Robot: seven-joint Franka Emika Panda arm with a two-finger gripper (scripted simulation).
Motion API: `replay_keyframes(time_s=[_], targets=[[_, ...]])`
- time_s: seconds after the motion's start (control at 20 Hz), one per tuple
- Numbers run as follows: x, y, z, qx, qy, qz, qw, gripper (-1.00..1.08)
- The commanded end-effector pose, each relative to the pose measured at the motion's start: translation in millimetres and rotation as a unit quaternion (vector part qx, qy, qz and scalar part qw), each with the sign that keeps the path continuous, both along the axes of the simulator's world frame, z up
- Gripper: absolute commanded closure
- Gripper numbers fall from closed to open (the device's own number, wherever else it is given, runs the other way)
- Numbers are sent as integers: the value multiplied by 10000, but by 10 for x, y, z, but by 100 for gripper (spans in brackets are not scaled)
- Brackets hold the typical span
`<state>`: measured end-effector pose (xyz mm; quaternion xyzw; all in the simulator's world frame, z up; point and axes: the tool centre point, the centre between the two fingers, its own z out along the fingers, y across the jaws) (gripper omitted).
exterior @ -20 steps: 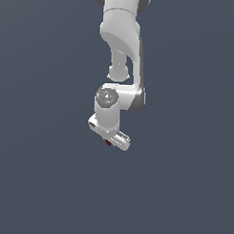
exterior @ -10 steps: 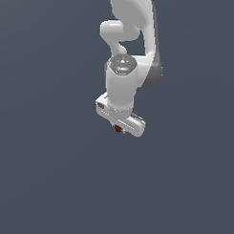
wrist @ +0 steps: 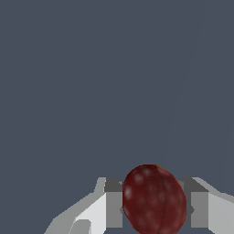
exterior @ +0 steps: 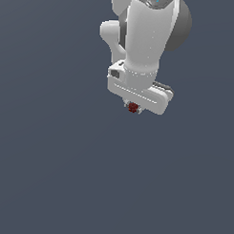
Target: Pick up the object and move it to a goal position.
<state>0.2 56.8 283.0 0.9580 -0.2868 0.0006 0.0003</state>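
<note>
Under the white gripper [exterior: 134, 105], the dark red object [exterior: 133, 108] rides clamped between the jaws: the carry step, by the look of it.
No goal marker shows; the next move calls for a steady grip through transport. In the wrist view the object [wrist: 154, 199] looks glossy, egg-shaped and faintly mottled.

Plain dark slate-grey backdrop [exterior: 50, 174], uniform, unmarked (same in wrist view)

The worktop [exterior: 50, 174] is a plain, even dark grey-blue surface. It fills both views. No edge or corner of it shows.
</note>
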Motion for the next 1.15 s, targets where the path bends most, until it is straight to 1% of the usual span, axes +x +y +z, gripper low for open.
replay_keyframes(time_s=[0.0,0.3,0.55,0.8,1.1], targets=[[-33,116,289,-3,4,-2,10000,108],[-77,364,886,-3,4,-2,10000,108],[-93,510,1222,1,4,3,10000,108],[-94,595,1416,3,4,4,10000,108],[-92,628,1490,3,4,4,10000,108]])
